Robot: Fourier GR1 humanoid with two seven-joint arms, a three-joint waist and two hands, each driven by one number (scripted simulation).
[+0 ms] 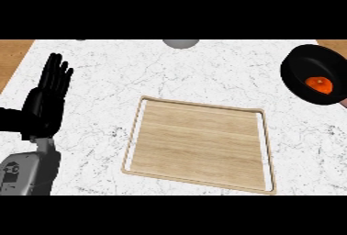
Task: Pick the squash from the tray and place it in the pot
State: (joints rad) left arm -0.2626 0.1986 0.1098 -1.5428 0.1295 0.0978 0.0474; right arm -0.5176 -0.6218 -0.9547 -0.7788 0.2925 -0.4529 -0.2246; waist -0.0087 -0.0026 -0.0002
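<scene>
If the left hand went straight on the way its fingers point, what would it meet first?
Nothing, as far as shows: the left hand points up the bare marble counter toward its far edge, well left of the wooden tray. Its height is unclear.

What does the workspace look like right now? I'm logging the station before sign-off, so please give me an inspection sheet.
Surface: white marbled counter, with a wood strip at the far left and far right corners.
Job's things: wooden tray at centre, nothing on it; black pot at the right edge; orange squash inside the pot.
Clutter: grey round object at the far edge, cut off by the view.
Hands: left hand open, fingers up, resting at the left; right hand not in view.
Cables: nothing seen.
Surroundings: nothing but wood seen beyond the counter.
</scene>
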